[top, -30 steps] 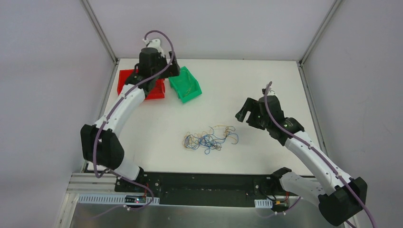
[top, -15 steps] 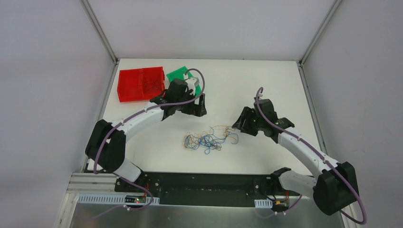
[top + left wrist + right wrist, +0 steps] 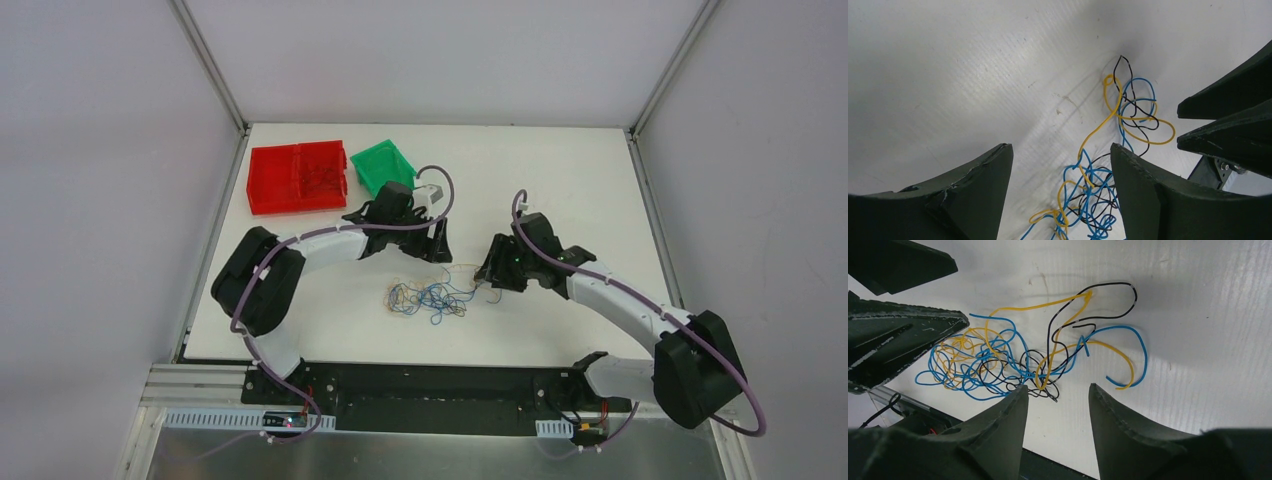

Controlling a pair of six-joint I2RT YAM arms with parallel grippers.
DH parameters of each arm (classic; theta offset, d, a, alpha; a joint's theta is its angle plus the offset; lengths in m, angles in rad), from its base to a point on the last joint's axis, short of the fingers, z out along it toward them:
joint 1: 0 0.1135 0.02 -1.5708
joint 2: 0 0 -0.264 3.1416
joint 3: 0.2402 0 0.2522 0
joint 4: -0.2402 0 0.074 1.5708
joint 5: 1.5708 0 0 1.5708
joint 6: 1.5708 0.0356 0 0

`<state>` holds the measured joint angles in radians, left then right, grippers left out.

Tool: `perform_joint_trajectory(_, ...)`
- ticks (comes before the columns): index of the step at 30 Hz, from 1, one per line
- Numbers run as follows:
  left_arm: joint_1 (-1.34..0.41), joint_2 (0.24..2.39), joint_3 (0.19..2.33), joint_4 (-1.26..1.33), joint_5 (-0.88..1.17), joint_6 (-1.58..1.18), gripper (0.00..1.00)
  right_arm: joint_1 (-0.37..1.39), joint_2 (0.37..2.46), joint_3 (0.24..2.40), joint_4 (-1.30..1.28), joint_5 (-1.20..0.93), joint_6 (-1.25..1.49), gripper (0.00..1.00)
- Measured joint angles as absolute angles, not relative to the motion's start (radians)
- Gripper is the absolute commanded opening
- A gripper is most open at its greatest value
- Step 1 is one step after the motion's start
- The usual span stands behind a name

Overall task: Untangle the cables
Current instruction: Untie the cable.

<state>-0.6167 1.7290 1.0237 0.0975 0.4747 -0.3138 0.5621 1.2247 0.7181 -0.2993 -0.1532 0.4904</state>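
The cables lie as a small tangle of thin blue, yellow and black wires on the white table. My left gripper hangs just behind the tangle, open. In the left wrist view the cables show between and below its spread fingers, untouched. My right gripper is at the tangle's right end, open with a narrower gap. In the right wrist view the cables spread just beyond the right gripper, and nothing sits between its jaws. Each wrist view shows the other gripper's fingers close by.
A red bin and a green bin stand at the table's back left. A black rail runs along the near edge. Grey walls and metal posts close in the table's sides.
The left arm swung from over the bins down to the tangle's far side. The right arm moved left to the tangle's right end, and its jaws narrowed.
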Motion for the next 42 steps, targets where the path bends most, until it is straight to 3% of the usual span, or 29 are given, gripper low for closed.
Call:
perform_joint_trajectory(10, -0.617, 1.649, 0.853, 0.265, 0.48, -0.308, 0.75, 0.58, 1.288, 0.745, -0.3, -0.128, 0.489, 0.46)
perform_joint_trajectory(13, -0.616, 1.648, 0.852, 0.291, 0.488, -0.31, 0.75, 0.589, 1.316, 0.772, -0.302, -0.113, 0.488, 0.4)
perform_joint_trajectory(22, -0.617, 1.639, 0.852, 0.31, 0.488, -0.311, 0.74, 0.598, 1.334, 0.816, -0.318, -0.062, 0.484, 0.0)
perform_joint_trajectory(36, -0.617, 1.636, 0.854, 0.301, 0.5, -0.328, 0.73, 0.597, 1.162, 0.818, -0.418, 0.046, 0.485, 0.0)
perform_joint_trajectory(42, -0.624, 1.636, 0.863, 0.289, 0.516, -0.329, 0.73, 0.597, 1.1, 0.804, -0.446, 0.068, 0.494, 0.38)
